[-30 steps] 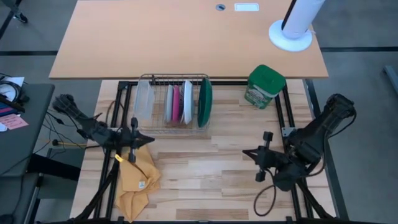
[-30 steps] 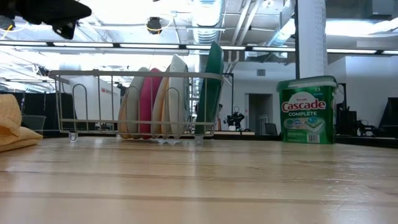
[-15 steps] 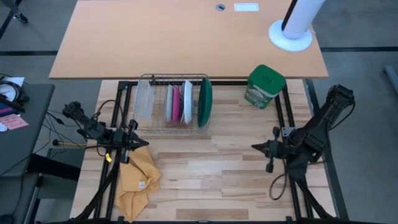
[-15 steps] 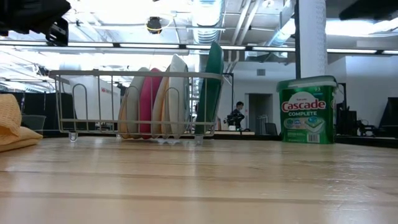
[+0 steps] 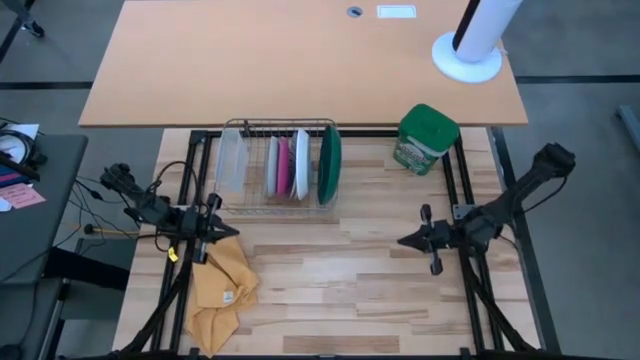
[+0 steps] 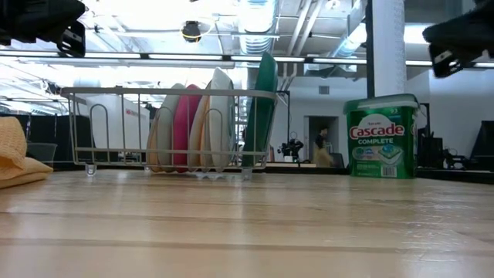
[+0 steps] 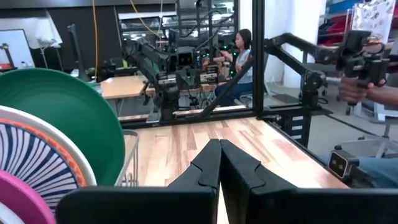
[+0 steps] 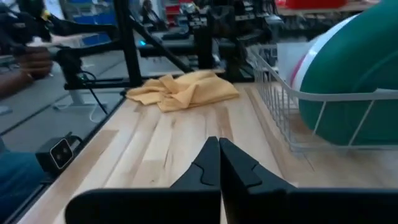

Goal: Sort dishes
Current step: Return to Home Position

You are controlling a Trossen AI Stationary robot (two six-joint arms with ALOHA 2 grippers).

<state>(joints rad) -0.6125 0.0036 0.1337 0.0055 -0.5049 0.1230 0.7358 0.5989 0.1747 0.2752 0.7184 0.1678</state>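
Observation:
The dishes stand on edge in a wire rack (image 5: 250, 205) at the table's far left. They are a grey plate (image 5: 272, 165), a pink plate (image 5: 284, 165), a white patterned plate (image 5: 301, 163) and a larger green-backed plate (image 5: 330, 163). My left gripper (image 5: 232, 232) is shut and empty, just in front of the rack's near left corner, pointing toward the table's right. In its wrist view (image 7: 219, 144) the green plate (image 7: 68, 118) is close by. My right gripper (image 5: 402, 241) is shut and empty over the table's right half, pointing left toward the rack (image 8: 273, 106).
A frosted container (image 5: 231, 160) stands at the rack's left end. A green detergent canister (image 5: 426, 138) is at the far right. A yellow cloth (image 5: 222, 285) lies crumpled near the front left corner. Bare wood lies between the two grippers. People show in the room beyond.
My right gripper has sunk toward the table and rolled until it lies about level, coming into the low view at the top right. My left gripper has drawn back a little toward the table's left edge and then kept still. The dishes have not moved.

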